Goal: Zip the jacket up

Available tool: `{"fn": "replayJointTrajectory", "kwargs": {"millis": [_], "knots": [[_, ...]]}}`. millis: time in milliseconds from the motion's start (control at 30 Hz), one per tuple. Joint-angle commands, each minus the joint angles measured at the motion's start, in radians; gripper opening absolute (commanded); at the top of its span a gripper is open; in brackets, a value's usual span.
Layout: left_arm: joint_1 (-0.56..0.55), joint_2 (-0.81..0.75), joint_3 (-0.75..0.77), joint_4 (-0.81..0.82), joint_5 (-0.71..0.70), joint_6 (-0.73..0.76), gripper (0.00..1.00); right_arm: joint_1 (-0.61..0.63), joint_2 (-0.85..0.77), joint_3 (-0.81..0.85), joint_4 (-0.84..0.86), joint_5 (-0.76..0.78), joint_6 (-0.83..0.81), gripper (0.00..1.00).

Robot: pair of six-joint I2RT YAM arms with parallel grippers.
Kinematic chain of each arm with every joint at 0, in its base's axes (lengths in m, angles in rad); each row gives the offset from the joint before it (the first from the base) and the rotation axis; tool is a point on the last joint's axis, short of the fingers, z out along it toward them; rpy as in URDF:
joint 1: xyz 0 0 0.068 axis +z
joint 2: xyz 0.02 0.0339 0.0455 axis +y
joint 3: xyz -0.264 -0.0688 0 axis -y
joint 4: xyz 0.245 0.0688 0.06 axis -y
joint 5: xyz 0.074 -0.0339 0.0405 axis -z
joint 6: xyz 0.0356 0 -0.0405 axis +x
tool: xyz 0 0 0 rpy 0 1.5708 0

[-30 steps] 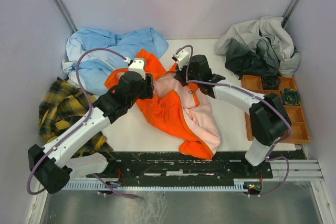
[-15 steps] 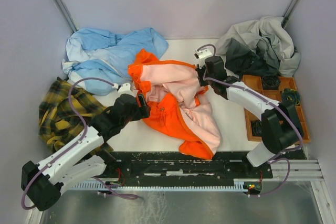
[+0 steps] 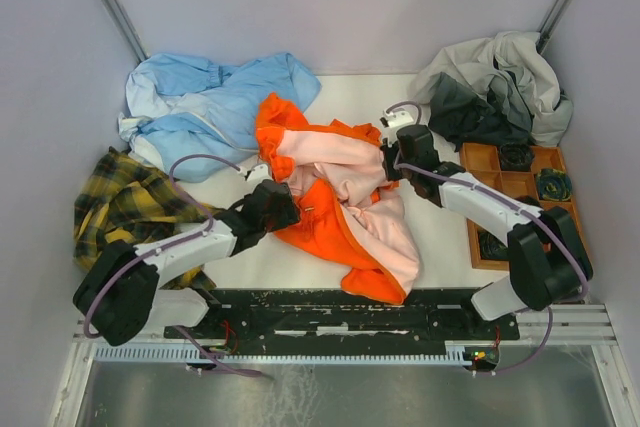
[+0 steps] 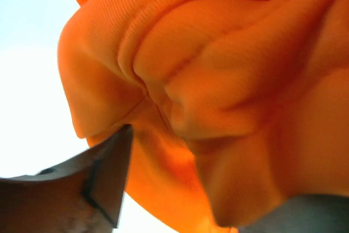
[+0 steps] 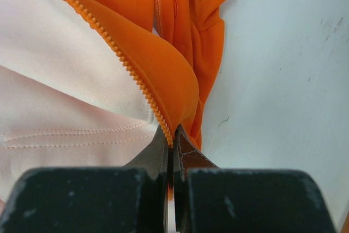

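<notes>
Grey walls close round a white table [image 3: 440, 237]. From above, the jacket [image 3: 335, 209] lies crumpled mid-table, pink lining up, between a light blue garment [image 3: 205, 107] and a wooden tray [image 3: 515, 202]. The left arm reaches low across from its base, and the left gripper [image 3: 273, 209] meets the jacket's left edge. The right arm stretches forward and leftward, with the right gripper [image 3: 388, 160] at the jacket's upper right edge.

The left wrist view shows bunched orange fabric filling the gap between two well-separated fingers [image 4: 103, 178]; I cannot tell whether they grip it.

The right wrist view shows the fingers [image 5: 158, 148] pressed together on the jacket's edge, pinching the orange zipper teeth [image 5: 109, 42].
</notes>
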Motion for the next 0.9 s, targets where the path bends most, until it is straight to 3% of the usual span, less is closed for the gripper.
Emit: {"fn": "replayJointTrajectory", "kwargs": {"millis": [0,33,67,133,233,633,867], "knots": [[0.009,0.077,0.06,0.118,-0.108,-0.023,0.64,-0.002,-0.087,-0.035,0.025,0.032,0.032,0.02],[0.015,0.085,0.08,0.119,-0.118,0.001,0.56,-0.002,-0.101,-0.042,0.019,0.044,0.033,0.02],[0.018,0.081,0.124,0.111,-0.135,0.03,0.39,-0.004,-0.13,-0.047,0.01,0.064,0.033,0.02],[0.02,0.064,0.188,0.095,-0.158,0.086,0.18,-0.004,-0.173,-0.051,-0.007,0.093,0.032,0.02],[0.022,0.034,0.299,0.066,-0.179,0.172,0.04,-0.006,-0.244,-0.046,-0.035,0.138,0.021,0.01],[0.02,0.07,0.982,-0.186,-0.073,0.44,0.03,-0.008,-0.533,0.171,-0.232,0.317,-0.122,0.01],[0.02,0.103,1.24,-0.309,0.028,0.522,0.03,-0.009,-0.632,0.326,-0.3,0.345,-0.266,0.04]]}}
